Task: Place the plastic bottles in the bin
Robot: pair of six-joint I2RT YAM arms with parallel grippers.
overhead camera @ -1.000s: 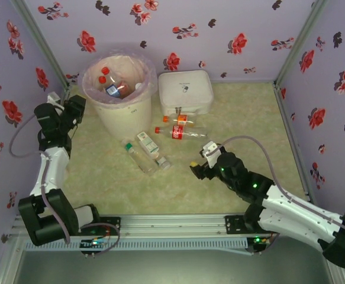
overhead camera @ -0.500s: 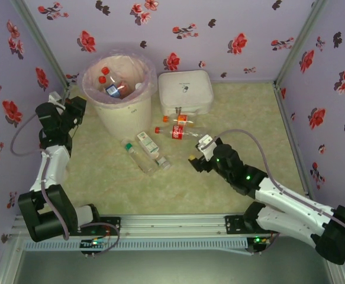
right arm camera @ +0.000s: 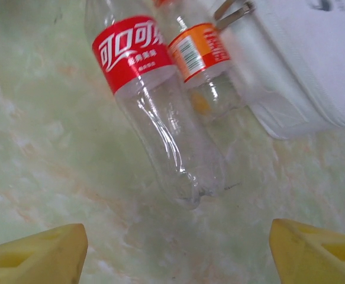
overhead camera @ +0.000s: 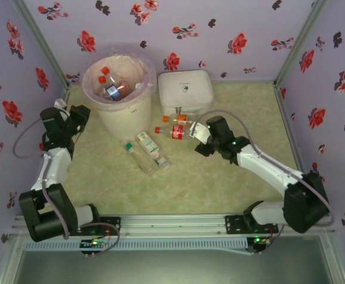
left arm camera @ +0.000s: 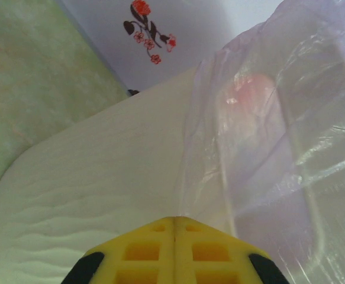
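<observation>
**Bin part-filled, four bottles left out**

Several plastic bottles already lie in the bin. On the counter: red-label bottle and orange-label bottle by the white case, and two clear bottles near the bin. Right gripper wide and empty, just short of the red-label bottle. Left gripper closed and empty, at the bin wall.

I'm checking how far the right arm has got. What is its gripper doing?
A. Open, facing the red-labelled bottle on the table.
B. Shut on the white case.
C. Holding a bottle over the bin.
A: the right gripper stands open with nothing in it, and the red-labelled bottle lies on the table just ahead, near the white case.
</observation>
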